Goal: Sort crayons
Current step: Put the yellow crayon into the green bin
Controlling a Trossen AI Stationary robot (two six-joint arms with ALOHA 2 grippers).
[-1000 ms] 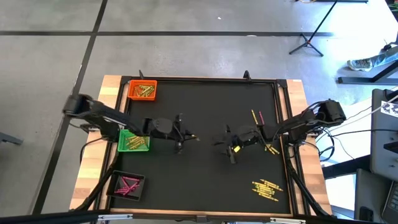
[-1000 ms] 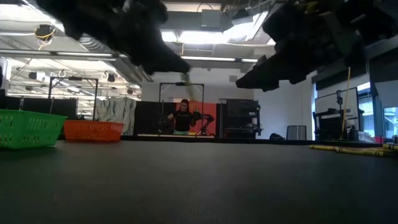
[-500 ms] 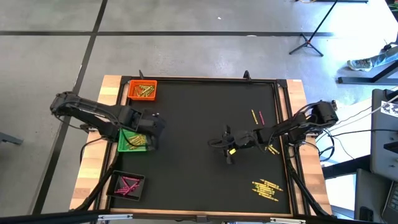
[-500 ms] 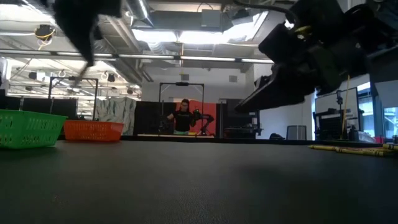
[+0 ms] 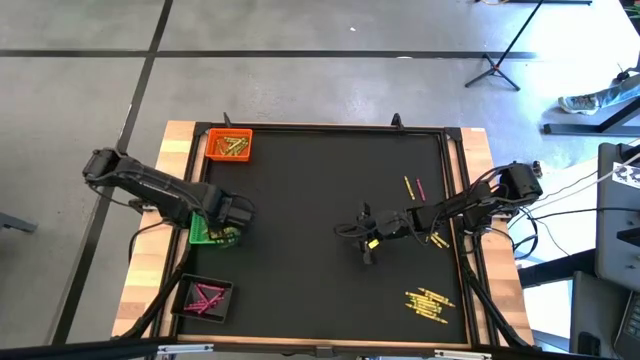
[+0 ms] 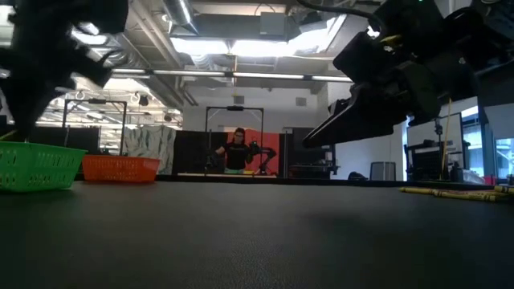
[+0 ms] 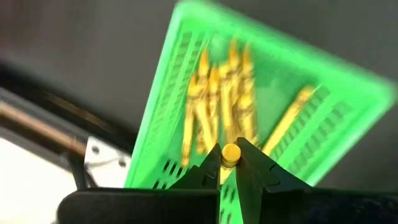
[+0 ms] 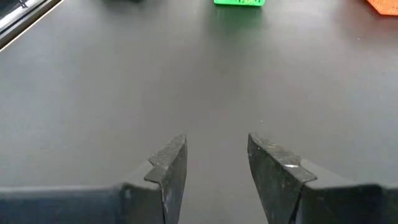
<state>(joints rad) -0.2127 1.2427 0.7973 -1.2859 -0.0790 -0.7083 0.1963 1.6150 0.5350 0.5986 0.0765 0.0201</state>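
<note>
the left gripper [image 7: 229, 167] hangs over the green slotted plastic tray [image 5: 203, 232] at the left edge of the black-matted bench [image 5: 320, 170], its fingers [image 7: 254, 167] clamped together on a short yellow wax crayon [image 7: 231, 153]. in the left wrist view the crayon shows end-on, so its long axis runs straight down toward the tray, tip hidden. the yellow crayons already in the tray [image 7: 214, 99] lie roughly side by side along the tray's length.

the step in hand looks like the drop. to do it well, stay centred over the tray, clear of the walls, and part the fingers low, since an upright crayon may bounce or roll out.

the right gripper [image 8: 214, 168] waits above bare mat near mid-bench, fingers apart and empty. loose yellow crayons [image 5: 430, 303] lie near the front right corner, pointing mostly diagonally; a few more [image 5: 413, 187] lie near the right edge.
</note>
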